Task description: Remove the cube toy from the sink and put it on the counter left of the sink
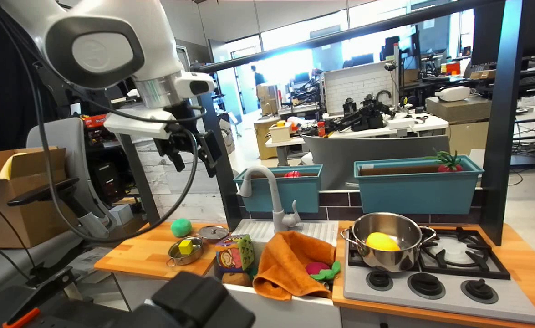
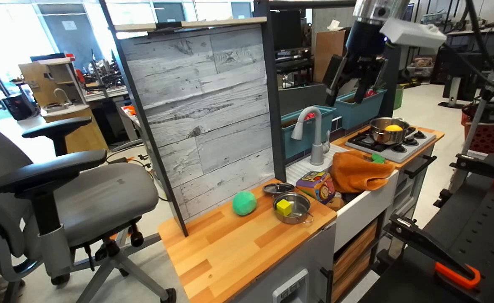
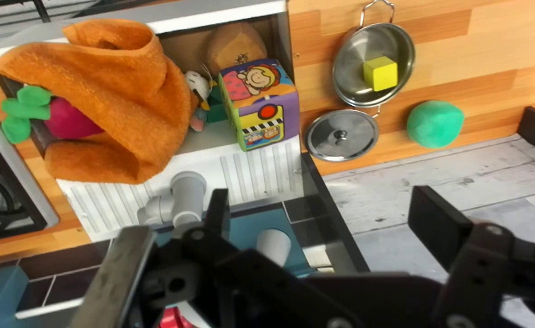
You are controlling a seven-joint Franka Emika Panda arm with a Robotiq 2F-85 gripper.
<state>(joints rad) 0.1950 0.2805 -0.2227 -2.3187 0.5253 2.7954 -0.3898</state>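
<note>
The cube toy (image 1: 236, 253) is a soft-looking block with colourful printed sides. It sits tilted at one end of the sink (image 1: 290, 312), its top above the rim, and also shows in an exterior view (image 2: 315, 185) and the wrist view (image 3: 260, 105). The light wooden counter (image 2: 225, 252) adjoins that end of the sink and shows in the wrist view (image 3: 495, 45). My gripper (image 1: 195, 168) is open and empty, raised well above the sink and counter, apart from the cube. Its spread fingers show in the wrist view (image 3: 320, 196).
An orange cloth (image 3: 108, 91), a magenta toy with green leaves (image 3: 71, 120) and a brown toy (image 3: 235, 48) share the sink. The grey faucet (image 1: 272, 196) rises behind. The counter holds a green ball (image 2: 244, 203), a pan (image 2: 299, 206) with a yellow cube and a lid (image 2: 277, 188).
</note>
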